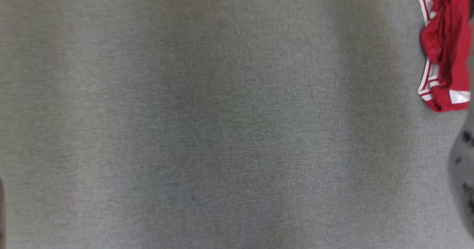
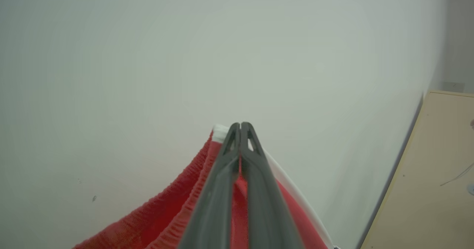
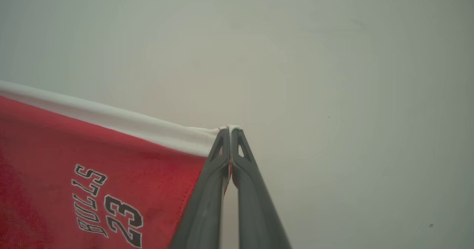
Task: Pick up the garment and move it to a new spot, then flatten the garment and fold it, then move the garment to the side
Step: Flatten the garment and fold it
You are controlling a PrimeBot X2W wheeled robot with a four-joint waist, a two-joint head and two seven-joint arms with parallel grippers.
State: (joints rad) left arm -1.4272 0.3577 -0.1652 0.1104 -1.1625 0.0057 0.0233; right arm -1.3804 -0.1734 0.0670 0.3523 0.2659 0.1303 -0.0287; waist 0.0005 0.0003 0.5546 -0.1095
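Grey fabric surface (image 1: 222,130), seen from the head, with a bunched red-and-white garment (image 1: 446,45) lying at its upper right edge. The left gripper (image 2: 240,125) is clenched on ribbed red cloth (image 2: 174,208) with white trim. The right gripper (image 3: 230,130) is clenched on the white-hemmed corner of a red jersey (image 3: 74,149) printed "BULLS 23", which stretches towards that view's left. Jersey and cloth are one piece; whether the bunched garment belongs to it too cannot be told.

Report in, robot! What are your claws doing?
Left claw shut on red-and-white fabric garment. Right claw shut on its white hem. Nothing seen in the way.
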